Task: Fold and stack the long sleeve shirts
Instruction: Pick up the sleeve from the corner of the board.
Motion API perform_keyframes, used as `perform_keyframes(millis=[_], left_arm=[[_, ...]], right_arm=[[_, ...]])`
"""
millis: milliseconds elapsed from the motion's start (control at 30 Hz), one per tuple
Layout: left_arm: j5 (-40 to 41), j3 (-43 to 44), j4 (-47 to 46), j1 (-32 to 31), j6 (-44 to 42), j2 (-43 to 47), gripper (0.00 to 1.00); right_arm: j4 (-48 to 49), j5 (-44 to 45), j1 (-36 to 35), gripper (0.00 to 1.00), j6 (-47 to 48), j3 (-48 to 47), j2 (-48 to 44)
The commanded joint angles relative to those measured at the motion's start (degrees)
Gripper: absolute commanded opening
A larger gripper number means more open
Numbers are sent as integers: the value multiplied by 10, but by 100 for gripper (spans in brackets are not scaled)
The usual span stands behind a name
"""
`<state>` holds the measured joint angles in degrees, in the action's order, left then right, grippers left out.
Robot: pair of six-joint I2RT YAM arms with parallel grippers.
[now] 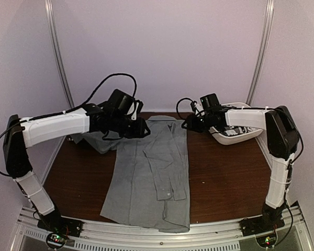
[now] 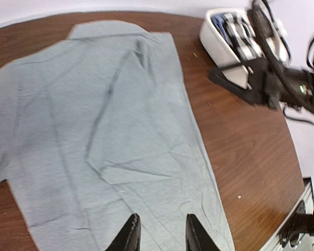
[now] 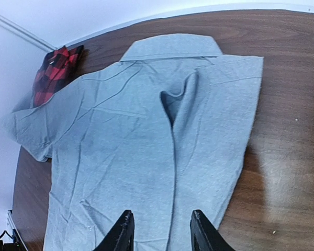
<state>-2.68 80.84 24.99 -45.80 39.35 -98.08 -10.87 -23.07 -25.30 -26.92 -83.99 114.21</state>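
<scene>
**Both grippers over the collar end of the grey shirt, holding nothing**

Grey shirt (image 1: 141,178) lies flat, down the middle of the table (image 1: 225,178). Its collar (image 3: 170,47) points at the far edge and the hem reaches the near edge. One sleeve (image 1: 170,172) is folded in along the right half of the body, cuff down toward the hem. The other sleeve (image 1: 97,140) sprawls off toward the far left corner, passing under the left arm.

Plaid shirt (image 3: 53,76) is folded at the far left corner, just beyond that loose sleeve. It shows plainly only in the right wrist view.

Left gripper (image 1: 144,128) hangs above the shirt's left shoulder. Its fingers are parted by a moderate gap with nothing between them, and the cloth shows below. Right gripper (image 1: 187,124) hangs just off the right shoulder, near the far edge. Its gap is much the same, and it too grips nothing. The two grippers face each other across the collar, apart.

White tray (image 1: 235,137) sits at the far right corner, behind the right forearm, with something striped inside. I cannot tell what it is.

Room: a broad strip of bare wood runs from the shirt's straight right edge to the right edge of the table. A narrower bare patch lies on the near left. The far left corner is crowded with sleeve and plaid.
</scene>
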Motion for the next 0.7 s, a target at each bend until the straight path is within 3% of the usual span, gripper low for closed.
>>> perform_keyframes(millis=[0,333,500,667], left_arm=[[57,-91,-20,65,13,80,32],[62,-240,-35,256,3,194,36],[45,-251,-56,364,-15,201,39],[40,-228,-61,427,-32,170,41]], right_arm=[[20,12,-39,38,-4,30,-35],[102,-19,-128,36,-53,5,29],[130,-29,-146,32,-78,-41,99],[141,-33,-159,30,-97,-78,151]])
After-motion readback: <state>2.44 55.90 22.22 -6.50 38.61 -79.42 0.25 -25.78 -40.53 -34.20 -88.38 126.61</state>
